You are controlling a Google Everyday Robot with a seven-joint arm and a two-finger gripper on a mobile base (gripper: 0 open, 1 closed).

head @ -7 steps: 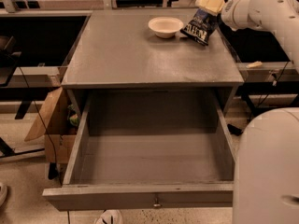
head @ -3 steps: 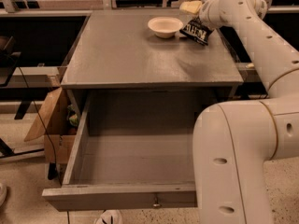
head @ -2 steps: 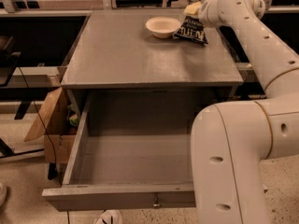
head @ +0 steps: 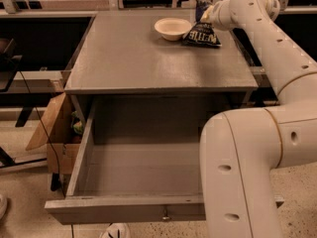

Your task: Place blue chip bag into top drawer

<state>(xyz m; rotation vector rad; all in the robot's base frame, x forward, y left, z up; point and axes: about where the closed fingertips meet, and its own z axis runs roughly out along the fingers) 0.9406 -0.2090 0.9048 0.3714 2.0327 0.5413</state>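
The blue chip bag (head: 202, 32) rests on the grey cabinet top (head: 138, 58) at the back right, just right of the cream bowl (head: 172, 29). Its top end stands up against my gripper (head: 206, 14), which is at the bag's middle and touches it. The top drawer (head: 99, 208) is pulled wide open below the cabinet top, and its grey inside is bare. My white arm reaches from the lower right up and round to the bag, and hides the drawer's right part.
A cardboard box (head: 57, 133) stands on the floor left of the cabinet. Dark desks and cables are on the left. A black-edged desk runs along the right, behind my arm. A shoe tip (head: 116, 230) is below the drawer front.
The gripper has moved down to the bag's middle on the back right of the cabinet. Bag and gripper have shifted slightly left toward the bowl. The drawer stays open.
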